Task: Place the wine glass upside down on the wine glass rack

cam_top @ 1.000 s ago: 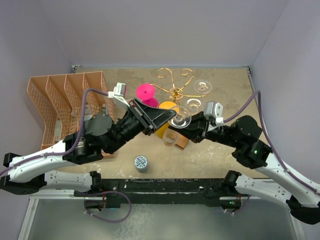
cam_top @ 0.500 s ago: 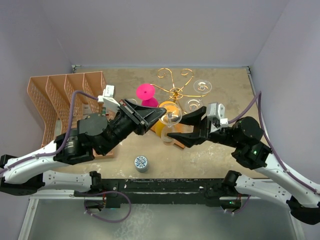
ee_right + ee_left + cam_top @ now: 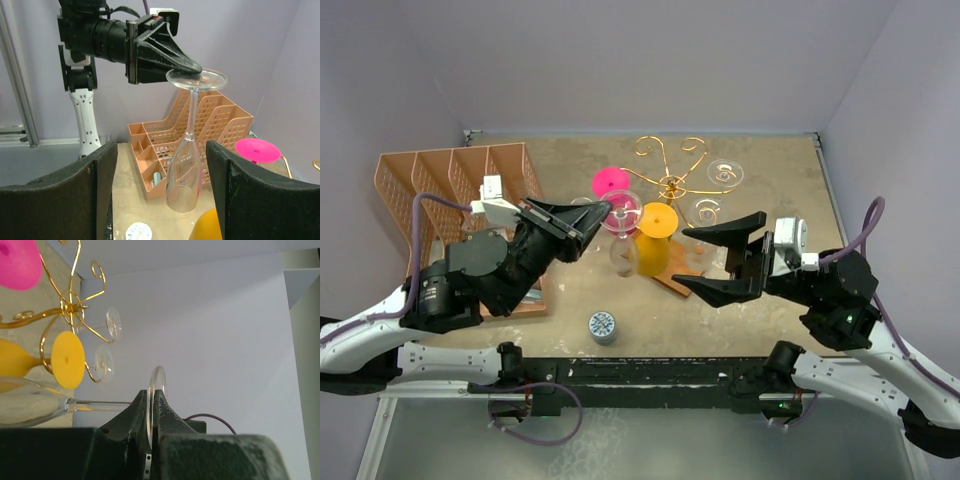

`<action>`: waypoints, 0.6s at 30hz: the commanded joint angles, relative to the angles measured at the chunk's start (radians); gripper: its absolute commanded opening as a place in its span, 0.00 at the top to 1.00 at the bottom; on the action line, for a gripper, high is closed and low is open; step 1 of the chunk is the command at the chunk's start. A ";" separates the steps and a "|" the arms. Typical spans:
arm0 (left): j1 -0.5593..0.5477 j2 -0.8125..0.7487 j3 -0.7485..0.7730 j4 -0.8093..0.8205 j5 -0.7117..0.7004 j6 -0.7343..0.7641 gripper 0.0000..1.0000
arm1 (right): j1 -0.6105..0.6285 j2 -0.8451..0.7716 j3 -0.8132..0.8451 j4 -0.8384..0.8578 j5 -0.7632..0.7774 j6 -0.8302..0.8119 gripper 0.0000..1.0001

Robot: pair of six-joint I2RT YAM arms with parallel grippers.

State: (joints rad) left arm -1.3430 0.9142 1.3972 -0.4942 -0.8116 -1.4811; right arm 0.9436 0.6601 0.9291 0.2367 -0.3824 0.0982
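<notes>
Right hand (image 3: 682, 258) backed away — left hand (image 3: 603, 209) half-hides wine glass (image 3: 182, 181) foot.

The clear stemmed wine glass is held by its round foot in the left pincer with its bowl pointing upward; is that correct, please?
Not quite: its bowl points downward. The right wrist view shows the clear stemmed wine glass hanging from its round foot in the left pincer, bowl lowest.
</notes>
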 commanded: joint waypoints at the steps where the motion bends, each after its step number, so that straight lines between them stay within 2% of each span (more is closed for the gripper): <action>1: -0.002 -0.019 0.041 -0.046 -0.135 -0.018 1.00 | 0.004 -0.004 0.002 0.057 0.046 -0.004 0.27; 5: -0.002 -0.046 0.020 -0.068 -0.246 -0.003 1.00 | 0.004 0.004 0.001 0.072 0.066 -0.004 0.27; 9: -0.001 -0.064 -0.003 -0.060 -0.404 0.083 1.00 | 0.004 0.014 0.005 0.082 0.088 -0.005 0.27; 12: -0.002 -0.065 -0.018 0.021 -0.500 0.248 1.00 | 0.004 0.018 0.009 0.085 0.100 -0.001 0.27; 14: -0.002 -0.065 -0.027 0.039 -0.559 0.283 1.00 | 0.004 0.018 0.015 0.085 0.102 0.005 0.27; 18: -0.001 -0.074 -0.092 0.223 -0.642 0.465 1.00 | 0.004 -0.002 0.012 0.111 0.081 0.024 0.27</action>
State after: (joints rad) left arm -1.3430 0.8413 1.3533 -0.4759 -1.3106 -1.2324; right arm 0.9436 0.6792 0.9291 0.2615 -0.3050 0.1020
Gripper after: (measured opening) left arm 0.014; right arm 0.733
